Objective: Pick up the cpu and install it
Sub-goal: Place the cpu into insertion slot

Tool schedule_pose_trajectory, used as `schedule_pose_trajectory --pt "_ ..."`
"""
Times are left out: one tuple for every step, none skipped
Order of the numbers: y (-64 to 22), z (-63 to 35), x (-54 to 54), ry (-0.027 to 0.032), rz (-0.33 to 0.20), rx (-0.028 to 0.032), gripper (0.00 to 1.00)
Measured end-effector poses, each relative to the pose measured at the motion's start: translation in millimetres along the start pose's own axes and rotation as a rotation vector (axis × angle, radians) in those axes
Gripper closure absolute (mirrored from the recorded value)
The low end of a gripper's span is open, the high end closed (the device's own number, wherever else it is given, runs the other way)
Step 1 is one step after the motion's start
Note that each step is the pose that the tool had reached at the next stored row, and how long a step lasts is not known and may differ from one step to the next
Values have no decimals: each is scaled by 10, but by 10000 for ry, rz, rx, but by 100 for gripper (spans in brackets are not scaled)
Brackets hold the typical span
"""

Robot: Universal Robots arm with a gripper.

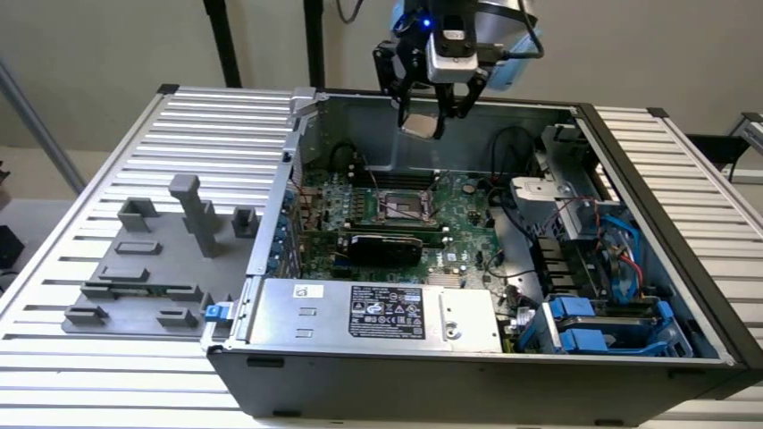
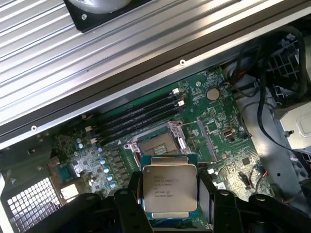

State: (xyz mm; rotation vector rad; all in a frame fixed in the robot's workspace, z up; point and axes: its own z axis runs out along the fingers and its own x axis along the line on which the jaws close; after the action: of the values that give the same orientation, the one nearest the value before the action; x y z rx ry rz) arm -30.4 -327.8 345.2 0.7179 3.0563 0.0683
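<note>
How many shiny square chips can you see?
1. The cpu is held in the gripper's jaws, above the open socket on the green board. Others may be hidden inside the case.

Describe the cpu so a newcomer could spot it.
Find the open computer case; the gripper hangs above it. Its jaws hold the cpu, a flat square chip with a silvery printed lid, unlike the empty dark socket on the motherboard.
</note>
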Motion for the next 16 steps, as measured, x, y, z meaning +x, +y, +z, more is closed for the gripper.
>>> schedule_pose_trajectory --pt "0 1 0 -7 179 -1 45" --pt "0 3 0 -15 359 -4 45" --pt "0 5 0 -23 539 -5 45" --pt "0 6 0 -31 718 -6 45" --pt "0 9 0 -39 904 -9 45" --pt "0 11 0 -47 1083 -11 45" --pt "-1 12 0 -55 1274 -11 45" --pt "-1 14 0 -62 1453 -12 45" --pt "-1 16 0 -70 1633 -14 45" --pt "-1 18 0 -78 1818 -15 45" --pt "-1 21 0 -85 1998 -18 45" --pt "-1 23 0 -93 2178 -19 45" --pt "-1 25 0 -101 2357 -21 45" --pt "-1 28 0 -108 2538 -22 45" --pt "-1 31 0 -117 2732 -24 45" --pt "-2 35 0 -124 2912 -26 45"
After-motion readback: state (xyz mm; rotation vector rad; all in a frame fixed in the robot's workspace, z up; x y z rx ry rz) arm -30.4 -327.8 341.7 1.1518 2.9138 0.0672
